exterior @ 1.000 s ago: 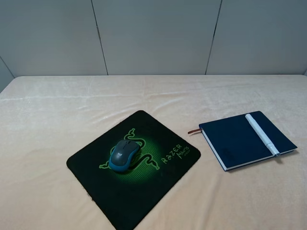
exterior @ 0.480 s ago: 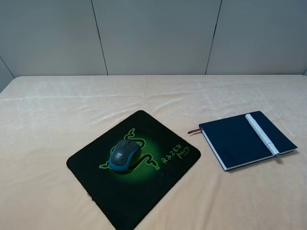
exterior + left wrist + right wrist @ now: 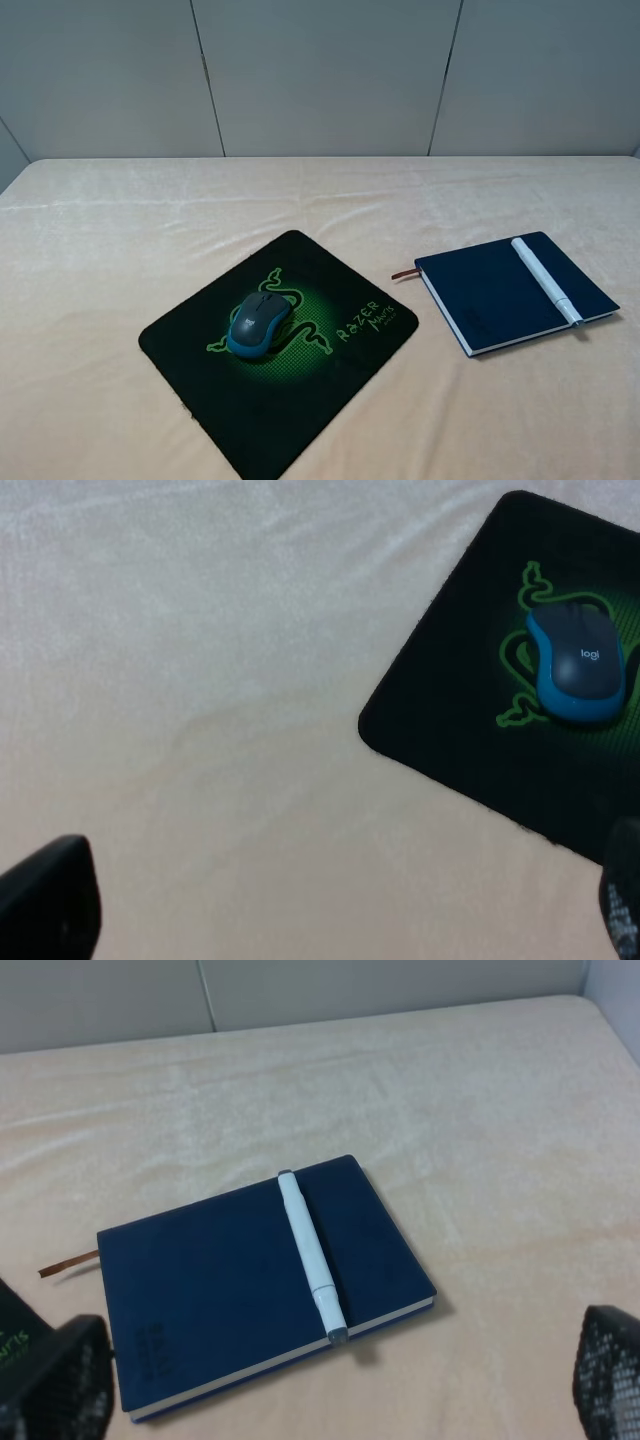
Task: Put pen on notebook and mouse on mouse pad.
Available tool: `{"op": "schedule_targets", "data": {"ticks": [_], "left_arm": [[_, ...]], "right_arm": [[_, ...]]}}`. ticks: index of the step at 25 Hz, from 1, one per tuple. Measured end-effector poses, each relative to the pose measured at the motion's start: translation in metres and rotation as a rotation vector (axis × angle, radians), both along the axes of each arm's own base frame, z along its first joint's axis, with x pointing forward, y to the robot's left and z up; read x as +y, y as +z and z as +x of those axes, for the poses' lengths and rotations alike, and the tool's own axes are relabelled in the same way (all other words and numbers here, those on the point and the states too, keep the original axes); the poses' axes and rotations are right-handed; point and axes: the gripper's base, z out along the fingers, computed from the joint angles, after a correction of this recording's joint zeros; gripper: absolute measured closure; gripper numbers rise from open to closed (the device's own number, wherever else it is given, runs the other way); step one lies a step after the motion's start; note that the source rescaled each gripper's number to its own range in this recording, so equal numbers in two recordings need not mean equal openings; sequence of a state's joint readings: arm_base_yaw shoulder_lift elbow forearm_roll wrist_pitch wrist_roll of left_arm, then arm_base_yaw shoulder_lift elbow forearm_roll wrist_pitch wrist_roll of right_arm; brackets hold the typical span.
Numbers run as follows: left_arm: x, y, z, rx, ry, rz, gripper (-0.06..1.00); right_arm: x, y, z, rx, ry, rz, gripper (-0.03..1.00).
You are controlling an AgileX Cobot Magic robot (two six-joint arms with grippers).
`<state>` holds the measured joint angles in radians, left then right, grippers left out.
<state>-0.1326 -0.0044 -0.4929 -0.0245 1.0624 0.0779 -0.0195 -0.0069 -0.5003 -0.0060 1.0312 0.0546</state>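
— Gripper state first: what does the high camera give?
— Neither gripper shows in the exterior high view. On the table (image 3: pixel 120 220), covered in a cream cloth, the mouse pad (image 3: pixel 275 400) lies left of centre, turned at an angle. The mouse (image 3: pixel 259 324) sits on it, over the green snake logo, beside the green "Razer" lettering. To the right, apart from the pad, the notebook (image 3: pixel 500 295) lies closed with its ribbon bookmark (image 3: pixel 404 273) sticking out toward the pad. The pen (image 3: pixel 546 279) rests across the cover near the far-right side, its grey end just over the notebook's edge.

— And the left wrist view?
— Left gripper (image 3: pixel 330 905): only the two dark fingertips show, at opposite edges of the picture, so the jaws stand wide with nothing between them. It hangs over bare cloth beside the pad's corner; the mouse, with its "logi" mark, is on the pad, well clear of the fingers.

— Right wrist view?
— Right gripper (image 3: pixel 340 1380): again two dark fingertips far apart, spread wide and holding nothing. Beyond them lies the notebook, and the pen lies across its cover, cap end at one edge, grey tip at the page edge.
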Motion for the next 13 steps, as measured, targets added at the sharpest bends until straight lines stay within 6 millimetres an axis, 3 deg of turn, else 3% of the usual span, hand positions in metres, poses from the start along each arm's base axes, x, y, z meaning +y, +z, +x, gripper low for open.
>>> {"op": "schedule_targets", "data": {"ticks": [13], "left_arm": [[0.0000, 0.0000, 0.0000, 0.000, 0.000, 0.000, -0.06]], "right_arm": [[0.0000, 0.0002, 0.0001, -0.002, 0.000, 0.000, -0.03]]}}
